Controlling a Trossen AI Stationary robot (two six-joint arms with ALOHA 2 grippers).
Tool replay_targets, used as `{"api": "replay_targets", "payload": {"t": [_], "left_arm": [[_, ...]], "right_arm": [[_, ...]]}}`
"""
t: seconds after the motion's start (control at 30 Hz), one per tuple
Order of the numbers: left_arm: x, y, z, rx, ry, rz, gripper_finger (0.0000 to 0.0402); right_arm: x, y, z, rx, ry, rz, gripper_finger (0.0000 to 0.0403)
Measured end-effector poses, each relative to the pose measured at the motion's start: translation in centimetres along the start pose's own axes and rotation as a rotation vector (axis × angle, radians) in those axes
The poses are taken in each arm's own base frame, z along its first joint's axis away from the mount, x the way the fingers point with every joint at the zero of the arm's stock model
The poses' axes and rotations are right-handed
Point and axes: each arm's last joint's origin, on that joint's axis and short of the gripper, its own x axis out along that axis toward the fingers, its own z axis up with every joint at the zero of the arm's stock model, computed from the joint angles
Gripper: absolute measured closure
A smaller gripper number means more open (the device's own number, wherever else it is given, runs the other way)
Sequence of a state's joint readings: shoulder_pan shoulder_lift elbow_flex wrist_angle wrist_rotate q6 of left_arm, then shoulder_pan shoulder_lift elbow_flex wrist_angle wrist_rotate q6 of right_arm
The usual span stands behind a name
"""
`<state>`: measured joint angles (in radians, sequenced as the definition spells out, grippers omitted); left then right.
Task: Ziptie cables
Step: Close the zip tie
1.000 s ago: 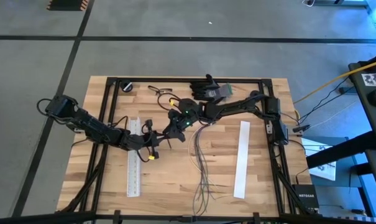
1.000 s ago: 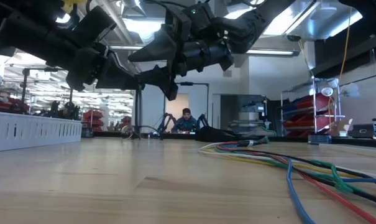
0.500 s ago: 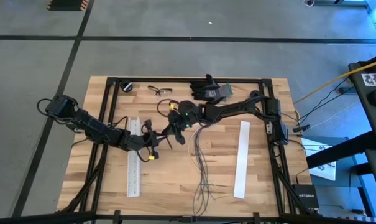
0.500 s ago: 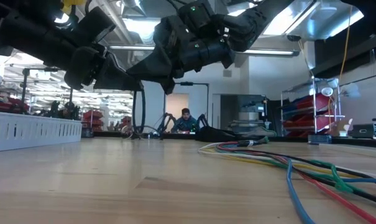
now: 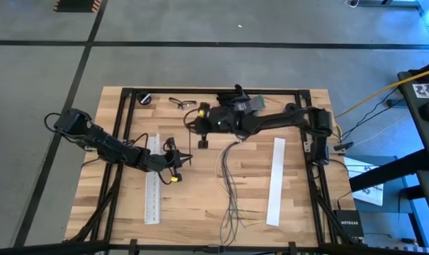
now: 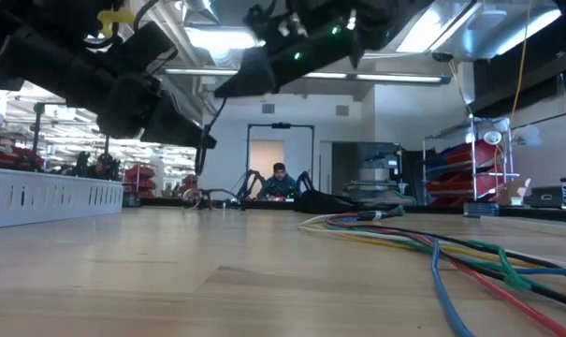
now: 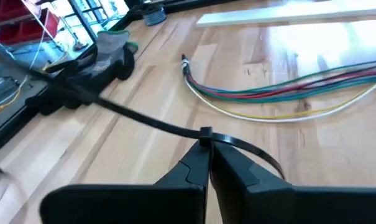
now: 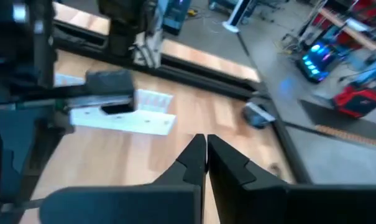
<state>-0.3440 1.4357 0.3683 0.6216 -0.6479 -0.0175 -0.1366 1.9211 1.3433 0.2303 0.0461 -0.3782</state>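
I can make out both grippers' fingertips from the high view; both are small and dark against the counter point(image 5: 200, 205). In the low view both arms cross overhead and their fingertips are lost against the bright ceiling lights. The far ends of the cables point(image 5: 228, 184) are cut off in the left wrist view.

Left gripper point(image 7: 209, 152): the wrist view shows its fingers clenched, tips pressed together on a black zip tie point(image 7: 138, 118), gripped just below the tie's small square head. The tie's long tail runs away from the fingers toward a dark glove point(image 7: 94, 62); a shorter curved end springs out on the other side. In the high view this gripper point(image 5: 180, 159) sits just beside the cables, between them and a perforated white strip point(image 5: 152, 180).

Right gripper point(image 8: 206, 149): its fingers are clenched on the tie's long tail. In the high view it point(image 5: 202, 134) hangs near the cables' joined end, on the side away from the plain white strip point(image 5: 274, 180).

The cables lie loose on the counter, joined at one end point(image 7: 185, 62) and splaying apart, untouched by either gripper.
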Motion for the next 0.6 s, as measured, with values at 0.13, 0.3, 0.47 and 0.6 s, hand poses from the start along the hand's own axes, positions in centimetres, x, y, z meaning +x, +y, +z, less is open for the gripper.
{"api": "replay_targets", "payload": {"t": [0.13, 0.3, 0.47, 0.6], "left_arm": [[0.0, 0.0, 0.0, 0.006, 0.001, 0.001, 0.0401], [0.1, 0.3, 0.2, 0.032, -0.016, 0.021, 0.0401], [0.1, 0.3, 0.2, 0.022, -0.018, 0.023, 0.0402], [0.1, 0.3, 0.2, 0.012, -0.018, 0.027, 0.0402]], "right_arm": [[-1.7, -2.2, 0.8, 0.015, 0.011, -0.025, 0.0403], [-2.5, -2.3, 1.1, 0.049, 0.037, -0.004, 0.0399], [-2.5, -2.1, 0.5, 0.104, 0.098, 0.024, 0.0377], [-3.1, -2.0, 0.1, 0.147, 0.171, 0.047, 0.0323]]}}
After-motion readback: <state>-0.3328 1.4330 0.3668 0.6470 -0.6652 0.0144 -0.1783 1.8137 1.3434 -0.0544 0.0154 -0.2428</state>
